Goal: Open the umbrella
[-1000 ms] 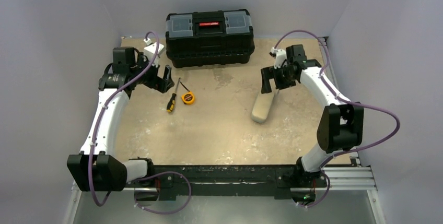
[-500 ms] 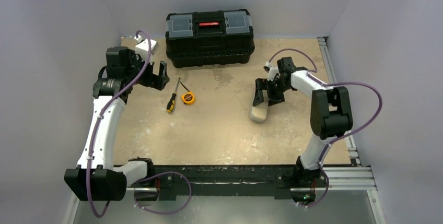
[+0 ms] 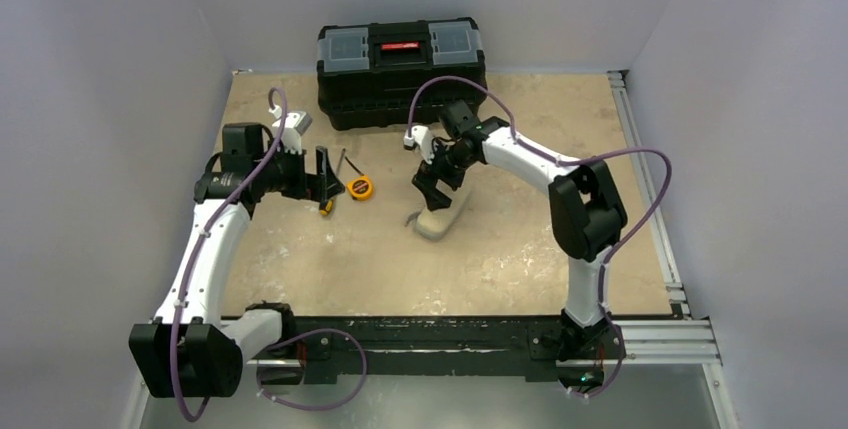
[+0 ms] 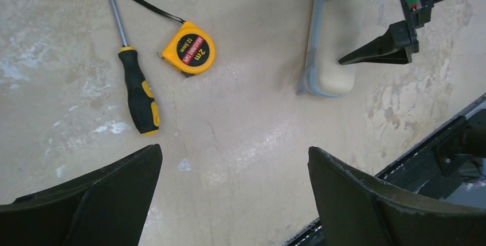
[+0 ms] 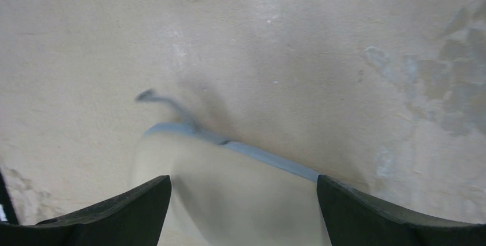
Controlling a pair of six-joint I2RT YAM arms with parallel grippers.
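The umbrella lies folded in its cream-beige sleeve [image 3: 441, 221] on the table's middle, with a grey edge strip and a small grey loop at its end. It also shows in the left wrist view [image 4: 333, 45] and, blurred, in the right wrist view [image 5: 240, 200]. My right gripper [image 3: 432, 185] is open just above it, its fingers spread along the sleeve's length [image 5: 245, 178]; contact cannot be told. My left gripper [image 3: 322, 175] is open and empty above bare table [image 4: 235, 149], left of the sleeve. The canopy, shaft and handle are hidden.
A black toolbox with a red latch [image 3: 402, 69] stands at the back centre. A yellow tape measure [image 4: 189, 55] and a black-and-yellow screwdriver [image 4: 136, 88] lie by my left gripper. The black front rail [image 4: 458, 143] runs along the near edge.
My right gripper swept left from the table's right side to the middle, and the sleeved umbrella moved left with it. My left gripper moved a little right and down toward the screwdriver.
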